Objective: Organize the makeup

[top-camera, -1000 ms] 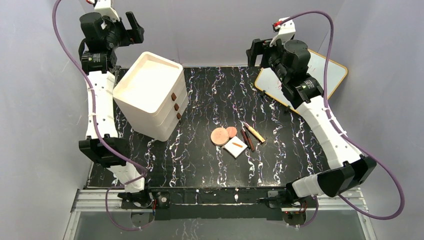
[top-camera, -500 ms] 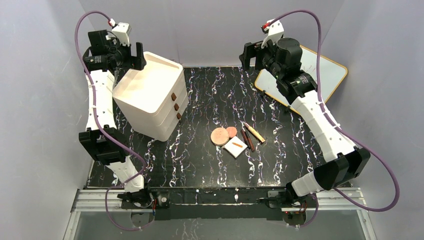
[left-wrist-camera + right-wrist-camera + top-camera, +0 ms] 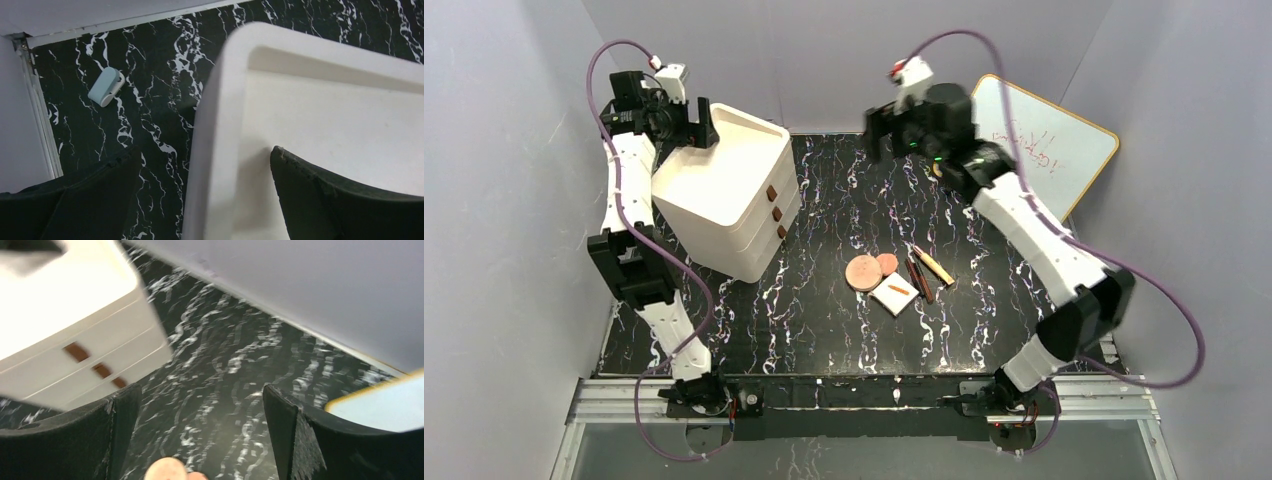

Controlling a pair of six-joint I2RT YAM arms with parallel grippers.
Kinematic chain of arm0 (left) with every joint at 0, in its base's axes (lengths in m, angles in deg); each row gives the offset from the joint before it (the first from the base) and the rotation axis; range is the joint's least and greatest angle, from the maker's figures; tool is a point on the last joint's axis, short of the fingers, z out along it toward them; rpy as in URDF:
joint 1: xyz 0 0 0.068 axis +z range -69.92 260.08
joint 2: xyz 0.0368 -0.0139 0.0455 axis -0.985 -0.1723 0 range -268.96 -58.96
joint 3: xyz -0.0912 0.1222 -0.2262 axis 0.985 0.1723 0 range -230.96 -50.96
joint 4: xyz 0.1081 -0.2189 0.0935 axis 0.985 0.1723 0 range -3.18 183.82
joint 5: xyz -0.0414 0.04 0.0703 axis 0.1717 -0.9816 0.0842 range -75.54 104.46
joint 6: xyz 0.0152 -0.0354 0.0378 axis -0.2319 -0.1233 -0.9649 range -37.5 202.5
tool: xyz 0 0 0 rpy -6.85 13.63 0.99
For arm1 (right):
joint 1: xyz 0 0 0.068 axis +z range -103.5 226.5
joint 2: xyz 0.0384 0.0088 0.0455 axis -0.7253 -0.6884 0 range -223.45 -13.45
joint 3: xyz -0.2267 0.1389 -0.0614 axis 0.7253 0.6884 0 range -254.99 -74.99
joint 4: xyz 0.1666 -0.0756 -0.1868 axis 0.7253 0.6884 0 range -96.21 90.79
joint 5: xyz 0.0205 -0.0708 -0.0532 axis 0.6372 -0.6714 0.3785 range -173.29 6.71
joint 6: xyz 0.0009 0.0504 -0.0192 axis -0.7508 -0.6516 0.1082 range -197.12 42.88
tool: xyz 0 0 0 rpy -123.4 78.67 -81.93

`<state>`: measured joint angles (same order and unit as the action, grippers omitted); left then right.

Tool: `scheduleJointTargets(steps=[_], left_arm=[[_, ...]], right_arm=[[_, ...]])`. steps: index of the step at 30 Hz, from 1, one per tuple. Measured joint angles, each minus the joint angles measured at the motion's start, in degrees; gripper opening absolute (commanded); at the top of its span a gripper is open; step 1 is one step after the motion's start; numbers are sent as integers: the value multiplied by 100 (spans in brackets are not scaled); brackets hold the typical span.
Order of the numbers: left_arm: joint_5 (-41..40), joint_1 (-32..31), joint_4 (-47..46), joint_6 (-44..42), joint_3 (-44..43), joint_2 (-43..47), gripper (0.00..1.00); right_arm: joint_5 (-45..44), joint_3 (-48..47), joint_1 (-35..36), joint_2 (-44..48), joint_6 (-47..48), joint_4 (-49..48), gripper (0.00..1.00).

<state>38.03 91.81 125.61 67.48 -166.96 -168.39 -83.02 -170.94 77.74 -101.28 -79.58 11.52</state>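
Honestly, nothing was sorted yet: the makeup (image 3: 862, 272), discs, pad and pencils, sat loose mid-desk (image 3: 824, 330), well apart from the closed three-drawer box (image 3: 724, 190). Both arms' jaws were spread wide, empty, up at the back.

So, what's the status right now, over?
Left hand open over drawer box. Right hand open, raised above table. Makeup untouched mid-table. Nothing blocking.
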Motion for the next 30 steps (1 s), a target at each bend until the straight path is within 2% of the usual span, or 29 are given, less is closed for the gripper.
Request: scheduleJointTargets(steps=[3,7,11,12,14,21,26,30], left_arm=[[247,203,-186,140,-219,-310,93],[555,557,-179,271,-267,-354,58],[859,743,-201,396,-264,-354,24],[916,767,-210,411,-264,-354,12],[955,782,-236,472,-264,-352,1],[1252,835,-339,216,-269,-380,0],[1661,841,-332,216,-396,-525,0],[1937,881,-481,273,-420,-616,0]], right_arm=[[-4,-332,695,-632,133,151,99],[197,-249,1379,-1211,229,227,98],[337,-245,1502,-1425,199,146,90],[348,-249,1495,-1438,186,103,90],[385,-254,1484,-1488,162,-94,89],[715,-251,1451,-1952,133,-1069,89],[1263,-708,1453,-2691,66,-1202,88],[1550,-745,1499,-2850,-61,-1217,86]])
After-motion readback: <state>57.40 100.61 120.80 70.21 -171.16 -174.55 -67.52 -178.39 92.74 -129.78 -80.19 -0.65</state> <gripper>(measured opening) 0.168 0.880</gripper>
